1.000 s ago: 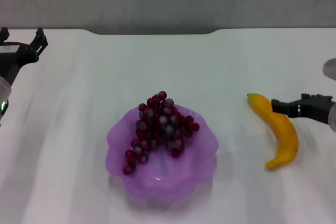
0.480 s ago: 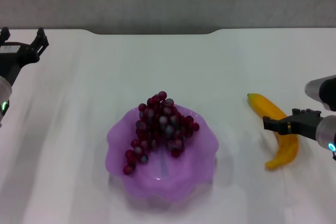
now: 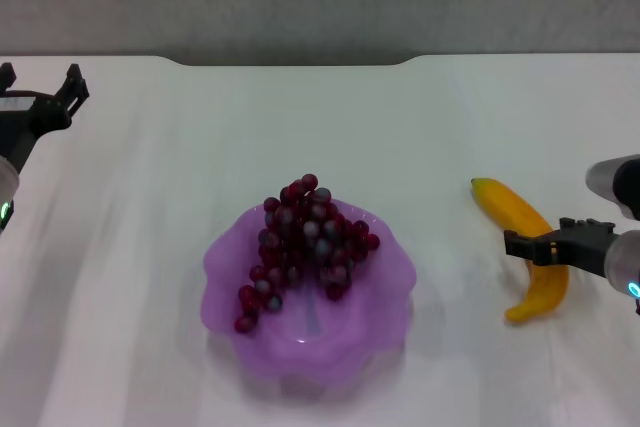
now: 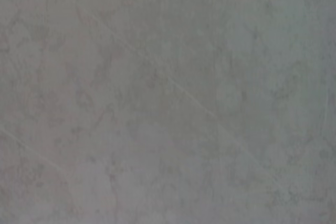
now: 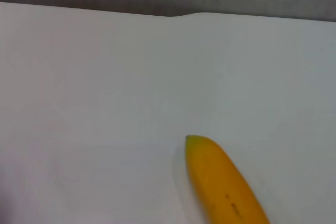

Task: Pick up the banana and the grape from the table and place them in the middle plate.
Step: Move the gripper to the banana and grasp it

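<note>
The left gripper (image 3: 40, 90) is held near the table's far left corner, its fingers spread apart and pointing toward the far edge. The right gripper (image 3: 522, 244) is positioned by the right edge, reaching inward, and its fingers' spacing cannot be made out.

My right end effector (image 3: 530, 245) looks like matt black plastic. The banana (image 3: 530, 247) has smooth, faintly waxy skin. The plate (image 3: 385, 292) is translucent, glossy purple plastic. The grapes (image 3: 305, 242) shine, some greyish. The bench (image 3: 200, 137) is smooth, matt white.
</note>
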Motion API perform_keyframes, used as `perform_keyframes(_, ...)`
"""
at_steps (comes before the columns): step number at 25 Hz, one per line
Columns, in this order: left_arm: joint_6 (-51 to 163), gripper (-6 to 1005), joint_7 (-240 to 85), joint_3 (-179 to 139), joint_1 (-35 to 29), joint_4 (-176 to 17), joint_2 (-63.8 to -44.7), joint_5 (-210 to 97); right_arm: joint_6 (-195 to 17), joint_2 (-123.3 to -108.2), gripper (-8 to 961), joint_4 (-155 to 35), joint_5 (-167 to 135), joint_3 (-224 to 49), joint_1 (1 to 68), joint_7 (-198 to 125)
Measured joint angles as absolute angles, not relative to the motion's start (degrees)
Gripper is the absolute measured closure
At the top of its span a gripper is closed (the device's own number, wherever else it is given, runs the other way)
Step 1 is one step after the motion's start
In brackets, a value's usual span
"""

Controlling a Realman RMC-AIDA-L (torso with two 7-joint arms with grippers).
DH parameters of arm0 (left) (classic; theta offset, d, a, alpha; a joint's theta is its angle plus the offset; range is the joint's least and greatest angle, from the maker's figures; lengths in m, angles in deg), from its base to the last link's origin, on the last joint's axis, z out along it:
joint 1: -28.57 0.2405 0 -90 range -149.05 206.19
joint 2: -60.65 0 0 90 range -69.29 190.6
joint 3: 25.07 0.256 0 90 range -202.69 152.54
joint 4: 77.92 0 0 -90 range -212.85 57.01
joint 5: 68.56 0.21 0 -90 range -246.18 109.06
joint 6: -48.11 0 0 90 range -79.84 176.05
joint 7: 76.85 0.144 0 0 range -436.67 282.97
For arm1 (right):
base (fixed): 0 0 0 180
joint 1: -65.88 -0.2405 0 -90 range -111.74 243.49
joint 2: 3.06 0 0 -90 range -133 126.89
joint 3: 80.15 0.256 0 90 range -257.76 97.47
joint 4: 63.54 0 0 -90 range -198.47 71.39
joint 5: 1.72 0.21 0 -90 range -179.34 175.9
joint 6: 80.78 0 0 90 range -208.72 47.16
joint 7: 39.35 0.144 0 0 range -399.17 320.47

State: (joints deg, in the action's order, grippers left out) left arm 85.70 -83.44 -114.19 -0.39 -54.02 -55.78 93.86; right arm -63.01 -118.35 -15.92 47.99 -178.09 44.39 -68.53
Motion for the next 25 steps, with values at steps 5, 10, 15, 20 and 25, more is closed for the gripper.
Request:
perform_keyframes(5, 85.67, 138, -83.44, -114.2, -0.28, -54.02, -55.74, 93.86, -63.11, -118.29, 74, -16.53, 48.01, -177.52, 44.57, -68.53)
perform_keyframes(10, 85.64, 138, -83.44, -114.2, -0.38, -53.98, -55.79, 93.86, -63.81, -118.28, 74, -17.78, 47.96, -177.87, 44.64, -68.53)
perform_keyframes(15, 85.63, 137, -83.44, -114.2, -0.47, -53.95, -55.8, 93.86, -64.27, -118.3, 74, -19.14, 47.93, -178.47, 44.05, -68.55)
perform_keyframes(20, 85.63, 137, -83.44, -114.2, -0.47, -53.93, -55.8, 93.86, -64.41, -118.36, 74, -19.34, 47.93, -178.95, 43.93, -68.55)
perform_keyframes(25, 85.68, 136, -83.44, -114.19, -0.46, -53.93, -55.8, 93.86, -64.79, -118.37, 157, -19.42, 47.95, -178.91, 43.91, -68.5)
